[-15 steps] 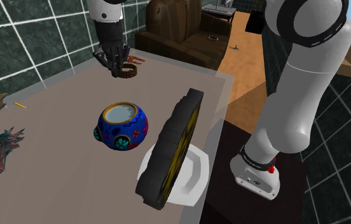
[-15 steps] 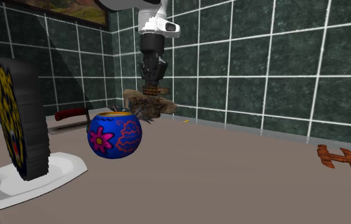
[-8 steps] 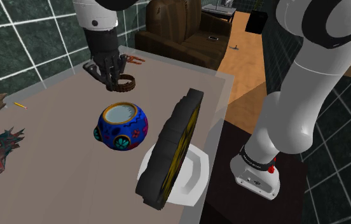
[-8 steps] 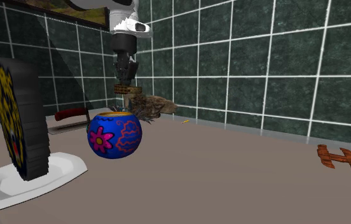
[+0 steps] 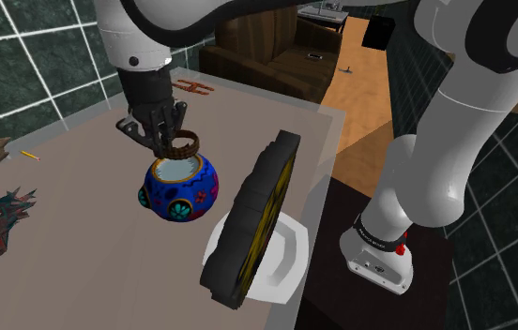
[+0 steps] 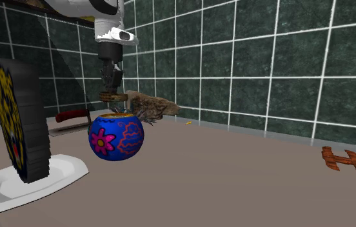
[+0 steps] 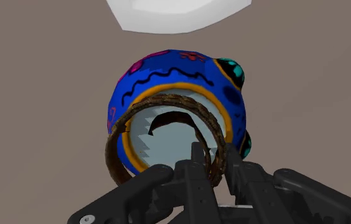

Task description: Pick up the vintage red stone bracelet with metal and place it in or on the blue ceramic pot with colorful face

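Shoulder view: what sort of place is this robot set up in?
Likely a room in a home: dark green tiled walls stand behind the grey-brown table, with a brown couch and a wooden floor beyond it.

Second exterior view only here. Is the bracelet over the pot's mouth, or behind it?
Observer: Over it. In the wrist view the bracelet overlaps the opening of the pot and overhangs the orange rim on one side.
Operator: Grip solid?
Observer: The claw is shut on the band, with one finger inside the ring and one outside.
Operator: Anything inside the pot?
Observer: The wrist view looks straight in. The inside is pale grey, with just a curved part of the bracelet in front of it.
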Robot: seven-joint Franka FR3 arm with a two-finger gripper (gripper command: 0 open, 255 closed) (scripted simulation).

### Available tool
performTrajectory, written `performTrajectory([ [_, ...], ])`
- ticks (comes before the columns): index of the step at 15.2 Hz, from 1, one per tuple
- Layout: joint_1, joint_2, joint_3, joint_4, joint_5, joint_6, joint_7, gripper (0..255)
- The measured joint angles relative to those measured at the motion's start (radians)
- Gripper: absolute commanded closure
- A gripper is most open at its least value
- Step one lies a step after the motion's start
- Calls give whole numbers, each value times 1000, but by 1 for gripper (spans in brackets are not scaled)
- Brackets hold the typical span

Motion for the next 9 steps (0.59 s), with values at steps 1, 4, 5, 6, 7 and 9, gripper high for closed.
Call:
performTrajectory([
  [1,0,1,0,-11,0,13,0,255],
  [4,1,-2,1,-57,1,54,1,255],
  [5,1,1,1,-66,0,67,0,255],
  [6,1,4,1,-77,0,80,1,255],
  [7,1,8,1,-84,-1,92,1,255],
  [9,2,9,1,-106,-1,114,1,255],
])
